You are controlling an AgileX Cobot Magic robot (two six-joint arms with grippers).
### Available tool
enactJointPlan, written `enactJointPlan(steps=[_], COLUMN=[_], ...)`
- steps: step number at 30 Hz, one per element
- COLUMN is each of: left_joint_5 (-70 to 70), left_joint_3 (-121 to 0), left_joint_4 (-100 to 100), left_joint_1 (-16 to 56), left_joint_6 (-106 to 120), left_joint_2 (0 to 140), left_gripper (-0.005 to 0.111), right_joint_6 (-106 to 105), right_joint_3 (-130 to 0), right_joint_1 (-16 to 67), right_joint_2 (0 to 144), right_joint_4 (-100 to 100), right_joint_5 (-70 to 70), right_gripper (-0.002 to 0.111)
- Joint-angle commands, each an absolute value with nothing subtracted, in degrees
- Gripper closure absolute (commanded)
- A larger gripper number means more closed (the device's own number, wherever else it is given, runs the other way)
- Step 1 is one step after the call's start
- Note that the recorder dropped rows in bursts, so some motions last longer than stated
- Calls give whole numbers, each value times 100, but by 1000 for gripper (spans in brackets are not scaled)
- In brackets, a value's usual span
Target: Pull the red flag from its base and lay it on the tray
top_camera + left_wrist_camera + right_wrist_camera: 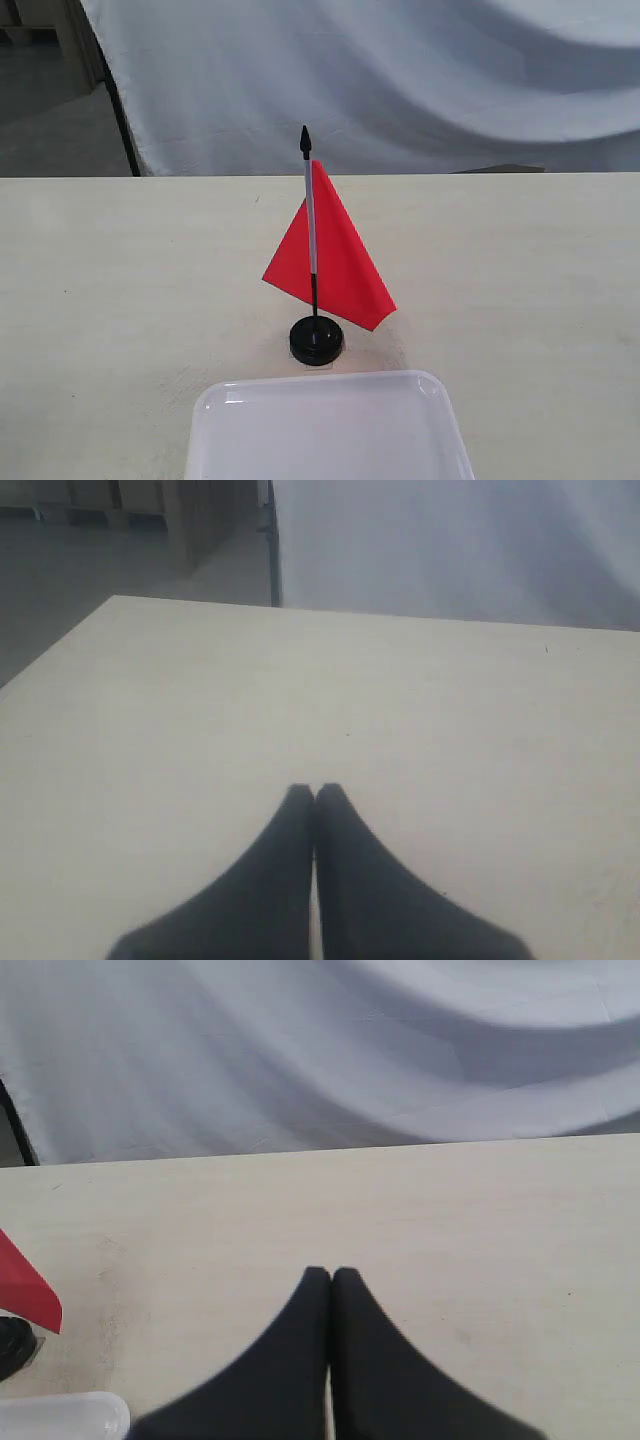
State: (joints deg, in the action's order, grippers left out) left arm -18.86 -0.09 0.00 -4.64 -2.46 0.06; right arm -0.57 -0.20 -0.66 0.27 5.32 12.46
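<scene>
The red flag (pixel 335 255) stands upright mid-table, its grey-and-black stick planted in the round black base (pixel 316 340). Just in front of the base lies the white tray (pixel 330 432), cut off by the exterior view's lower edge. Neither gripper appears in the exterior view. My left gripper (pixel 314 792) is shut with nothing in it, above bare table; no task object shows in its view. My right gripper (pixel 331 1275) is also shut and empty. In the right wrist view, a corner of the red flag (pixel 28 1285), an edge of the base (pixel 14 1345) and a tray corner (pixel 70 1415) show at the frame's side.
The pale wooden table (pixel 520 280) ends at a far edge (pixel 480 175), behind which hangs a white-grey cloth backdrop (pixel 420 80). A dark pole (pixel 122 120) stands at the cloth's left side, with grey floor beyond.
</scene>
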Motion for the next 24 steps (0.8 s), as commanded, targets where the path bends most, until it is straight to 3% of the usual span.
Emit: enactJointPlan(steps=[1,11,18,24], left_joint_5=[-1874,-1874,-1874,-1874], left_joint_3=[0,0,0,0], left_joint_4=[0,0,0,0], left_joint_1=[-477,-477,-477,-477], left_joint_6=[-238,-238,-238,-238], left_joint_2=[0,0,0,0], left_gripper=[107,107,107,107], right_joint_6=[-70,-72,-72,669], right_joint_3=[0,0,0,0], right_joint_1=[-43,-43,-43,-43], right_joint_2=[0,0,0,0], right_joint_4=[509,509,509,509], right_joint_5=[1239,1013,-1593,-2818], right_gripper=[109,109,109,109])
